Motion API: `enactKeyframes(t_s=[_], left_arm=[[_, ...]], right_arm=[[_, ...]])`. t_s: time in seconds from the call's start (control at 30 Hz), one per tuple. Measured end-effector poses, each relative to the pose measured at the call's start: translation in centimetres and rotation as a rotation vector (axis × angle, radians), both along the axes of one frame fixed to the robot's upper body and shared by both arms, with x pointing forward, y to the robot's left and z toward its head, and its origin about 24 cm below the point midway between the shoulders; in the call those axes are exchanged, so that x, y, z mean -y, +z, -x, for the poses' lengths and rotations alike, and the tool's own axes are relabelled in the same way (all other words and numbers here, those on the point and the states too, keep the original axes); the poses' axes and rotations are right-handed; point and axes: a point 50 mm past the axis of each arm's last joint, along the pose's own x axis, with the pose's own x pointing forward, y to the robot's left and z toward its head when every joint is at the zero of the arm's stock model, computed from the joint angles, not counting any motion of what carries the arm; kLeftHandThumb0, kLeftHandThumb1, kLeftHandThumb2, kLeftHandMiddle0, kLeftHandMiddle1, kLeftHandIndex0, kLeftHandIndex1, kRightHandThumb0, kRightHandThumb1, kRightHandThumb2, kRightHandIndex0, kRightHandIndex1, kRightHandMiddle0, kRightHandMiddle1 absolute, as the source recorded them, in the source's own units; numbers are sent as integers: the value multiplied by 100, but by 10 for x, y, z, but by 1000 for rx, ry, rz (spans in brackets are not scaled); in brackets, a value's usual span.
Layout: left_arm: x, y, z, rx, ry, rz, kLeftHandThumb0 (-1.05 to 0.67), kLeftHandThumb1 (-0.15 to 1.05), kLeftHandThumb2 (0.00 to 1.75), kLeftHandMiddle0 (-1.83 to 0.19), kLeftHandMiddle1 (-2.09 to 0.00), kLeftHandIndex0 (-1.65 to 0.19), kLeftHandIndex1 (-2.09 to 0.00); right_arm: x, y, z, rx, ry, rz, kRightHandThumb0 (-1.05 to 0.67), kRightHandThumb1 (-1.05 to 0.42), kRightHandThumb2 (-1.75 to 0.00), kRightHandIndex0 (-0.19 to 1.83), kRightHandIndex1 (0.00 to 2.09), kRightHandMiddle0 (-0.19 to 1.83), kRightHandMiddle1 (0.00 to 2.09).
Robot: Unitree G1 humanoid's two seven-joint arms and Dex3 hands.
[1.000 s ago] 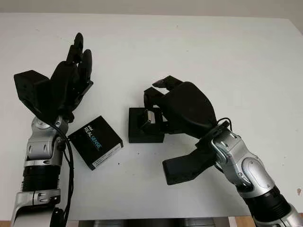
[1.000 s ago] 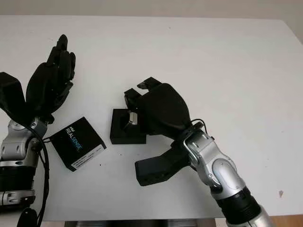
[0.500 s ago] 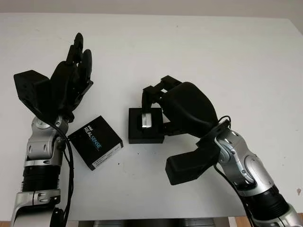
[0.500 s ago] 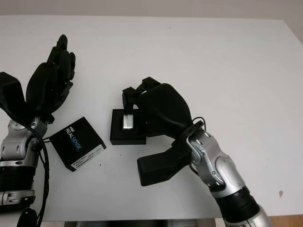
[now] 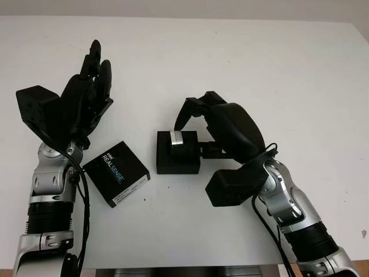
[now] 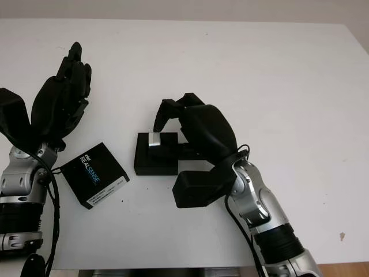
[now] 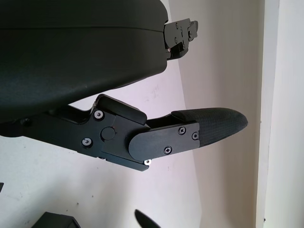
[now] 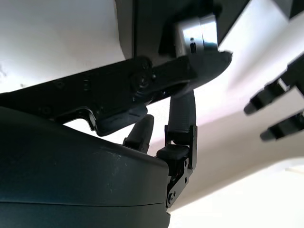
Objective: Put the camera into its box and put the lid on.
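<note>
The small silver metal camera (image 5: pixel 176 137) sat in the open black square box (image 5: pixel 177 153) at mid-table. The right hand (image 5: pixel 199 112) had its thumb and finger on the camera, adjusting it. The left hand (image 5: pixel 86 95) waited open above the black printed lid (image 5: pixel 116 173) (lying left of the box).

My two head cameras look forward and down on the white table (image 5: pixel 277 63) from slightly offset spots, sharing the box (image 5: pixel 178 153), the lid (image 5: pixel 117 173) and both my arms rising from the bottom edge. My left wrist camera sits tight against my left hand (image 7: pixel 142 137), facing along its fingers toward the table's far end. My right wrist camera peers from under my right hand (image 8: pixel 156 99), very near the box (image 8: pixel 142 28).
</note>
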Motion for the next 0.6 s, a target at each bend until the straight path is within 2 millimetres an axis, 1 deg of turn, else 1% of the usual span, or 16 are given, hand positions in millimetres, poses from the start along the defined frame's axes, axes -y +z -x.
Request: enactKeyframes(t_s=[0.13,0.3,0.47,0.6], left_arm=[[-1,1,0,1,1,-5,-82,105,61,19,0,19,0],[-2,1,0,1,0,-8,-82,105,61,19,0,19,0],[-2,1,0,1,0,-8,-81,105,61,19,0,19,0],[-2,1,0,0,0,-8,-82,105,61,19,0,19,0]], right_arm=[[1,1,-2,3,-5,-19,-46,-96,-5,15,111,46,153],[1,-4,-4,-42,5,-70,-46,-96,-6,14,111,45,155],[3,-6,-7,-71,26,-154,-47,-95,-5,14,112,47,158],[2,-6,-8,-77,46,-182,-48,-95,-5,13,113,47,158]])
